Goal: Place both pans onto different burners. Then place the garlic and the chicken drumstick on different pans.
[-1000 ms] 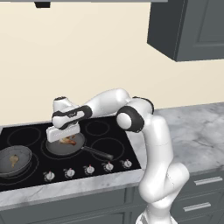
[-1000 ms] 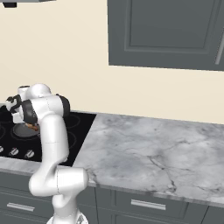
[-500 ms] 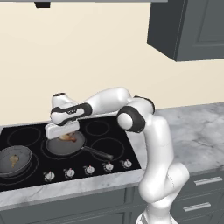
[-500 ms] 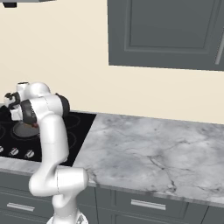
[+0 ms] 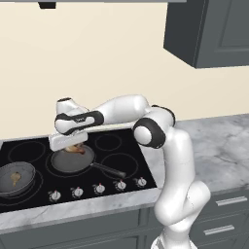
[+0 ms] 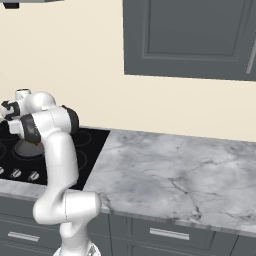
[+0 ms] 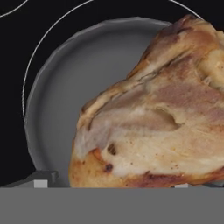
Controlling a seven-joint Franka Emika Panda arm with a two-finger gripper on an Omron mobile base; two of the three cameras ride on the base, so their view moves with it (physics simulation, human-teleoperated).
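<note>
The drumstick [image 7: 153,109] is held up above the shallow pan [image 5: 73,159], filling the right half of the hand view and sitting toward the pan's far rim in the left base view, a little left of centre. The gripper [image 5: 67,142] is holding it between its widely spread jaws, so the meat is rising with the gripper. The risk here is in the placing: the drumstick is still held, and a sideways pull while lowering it could be dragging it against the rim or nudging the pan off its burner [image 5: 116,164]; a straight descent looks safer. The pan's handle [image 5: 107,169] is pointing toward the lower right, near the knobs [image 5: 99,187], where a low sweep of the arm could be catching it. The garlic [image 5: 16,178] is resting in the deeper pan [image 5: 14,179] at the lower left edge, well apart, and only the garlic is sitting in a pan. The black cooktop [image 5: 126,146] is lying flush in a grey marbled counter [image 6: 170,175] that is stretching to the right, with dark cabinets [image 6: 190,37] hanging on a cream wall [image 5: 97,53] and drawers [image 6: 165,233] below.
</note>
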